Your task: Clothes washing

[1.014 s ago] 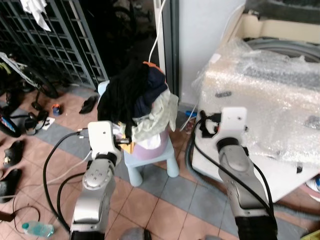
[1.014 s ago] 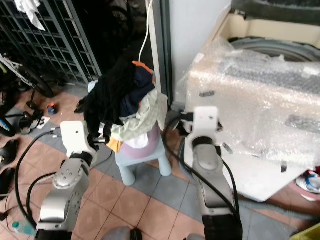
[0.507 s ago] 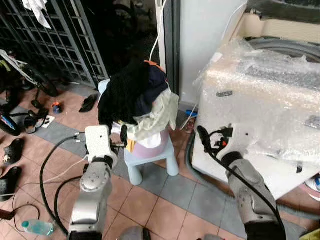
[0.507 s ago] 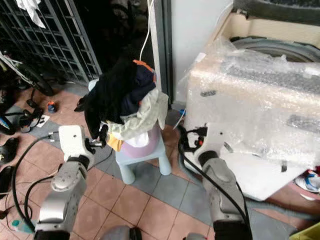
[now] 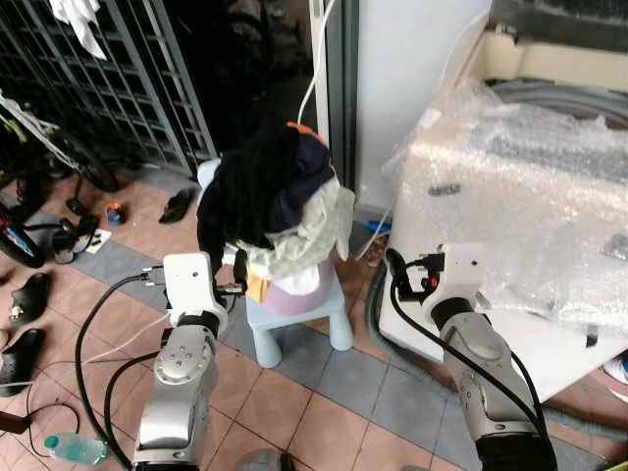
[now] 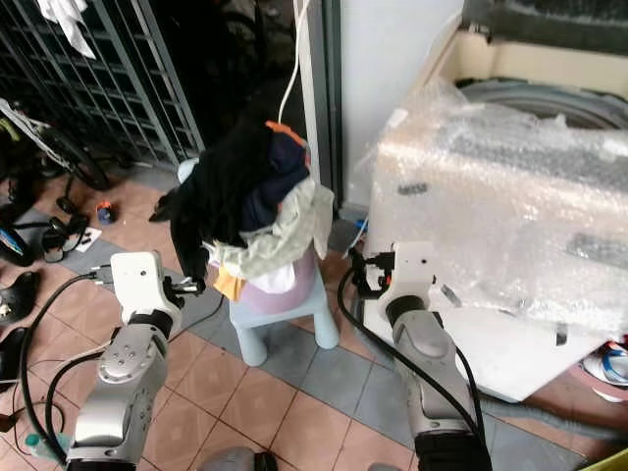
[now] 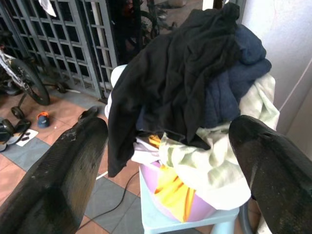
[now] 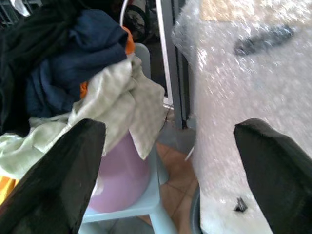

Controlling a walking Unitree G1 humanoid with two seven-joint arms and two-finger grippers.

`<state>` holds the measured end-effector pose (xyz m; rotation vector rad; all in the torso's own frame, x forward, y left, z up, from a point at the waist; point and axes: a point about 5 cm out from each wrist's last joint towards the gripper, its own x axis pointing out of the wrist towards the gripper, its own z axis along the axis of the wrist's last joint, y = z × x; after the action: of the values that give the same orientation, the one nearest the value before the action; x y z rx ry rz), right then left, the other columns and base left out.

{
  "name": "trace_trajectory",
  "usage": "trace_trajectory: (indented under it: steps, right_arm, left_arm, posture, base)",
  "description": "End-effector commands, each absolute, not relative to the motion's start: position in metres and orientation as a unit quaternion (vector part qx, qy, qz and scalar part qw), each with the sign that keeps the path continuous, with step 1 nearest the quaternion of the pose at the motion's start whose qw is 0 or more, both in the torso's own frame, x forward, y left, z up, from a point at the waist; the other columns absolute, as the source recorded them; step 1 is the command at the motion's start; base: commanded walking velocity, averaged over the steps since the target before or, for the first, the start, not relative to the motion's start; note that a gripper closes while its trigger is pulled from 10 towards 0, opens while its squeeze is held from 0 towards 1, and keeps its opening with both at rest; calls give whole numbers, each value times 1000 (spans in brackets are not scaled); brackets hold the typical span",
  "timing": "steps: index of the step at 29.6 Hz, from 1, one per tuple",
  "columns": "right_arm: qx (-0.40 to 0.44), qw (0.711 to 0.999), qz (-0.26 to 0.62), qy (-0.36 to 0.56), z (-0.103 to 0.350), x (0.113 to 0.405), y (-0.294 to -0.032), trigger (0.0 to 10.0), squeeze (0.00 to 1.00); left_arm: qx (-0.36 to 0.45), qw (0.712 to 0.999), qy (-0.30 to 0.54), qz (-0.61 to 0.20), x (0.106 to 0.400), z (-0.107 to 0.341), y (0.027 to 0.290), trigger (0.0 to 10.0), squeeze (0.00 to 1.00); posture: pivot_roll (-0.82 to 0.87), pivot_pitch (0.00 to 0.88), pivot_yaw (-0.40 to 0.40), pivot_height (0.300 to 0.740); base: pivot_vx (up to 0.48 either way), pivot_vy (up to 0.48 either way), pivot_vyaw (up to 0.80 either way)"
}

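Observation:
A heap of clothes (image 5: 270,201), black, navy, pale green and orange, overflows a lilac basin (image 5: 299,294) on a light blue stool (image 5: 299,329). To its right stands the washing machine (image 5: 530,196), wrapped in bubble wrap. My left gripper (image 5: 238,270) is low at the heap's left side; in the left wrist view its fingers (image 7: 63,175) are spread wide and empty, with the clothes (image 7: 195,87) ahead. My right gripper (image 5: 397,273) hangs between the stool and the machine's front corner, open, its fingers (image 8: 53,180) framing pale cloth (image 8: 126,107) and bubble wrap (image 8: 243,87).
A metal grille gate (image 5: 108,78) and a bicycle wheel (image 5: 20,240) stand at the left. Shoes (image 5: 25,294), black cables (image 5: 98,334) and a plastic bottle (image 5: 74,449) lie on the tiled floor. A grey hose (image 5: 378,319) runs along the machine's foot. A white cord (image 5: 316,59) hangs behind the heap.
My right wrist dipped and turned half a second ago, then stayed low beside the machine's corner. The left gripper stays by the heap. The camera shifted slightly.

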<state>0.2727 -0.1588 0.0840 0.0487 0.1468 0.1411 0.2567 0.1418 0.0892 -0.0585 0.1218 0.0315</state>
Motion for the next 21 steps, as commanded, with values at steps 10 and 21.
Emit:
trace_trajectory:
  steps: [10, 21]
  right_arm:
    - [50, 995, 48, 75, 85, 275, -160, 10000, 0]
    - [80, 993, 54, 64, 84, 270, -160, 10000, 0]
  left_arm:
    - [-36, 997, 71, 24, 256, 86, 147, 10000, 0]
    - [-2, 997, 63, 53, 258, 88, 152, 10000, 0]
  posture:
    - [-44, 0, 102, 740]
    - [-27, 0, 103, 740]
  base:
    - [338, 340, 320]
    - [107, 100, 0]
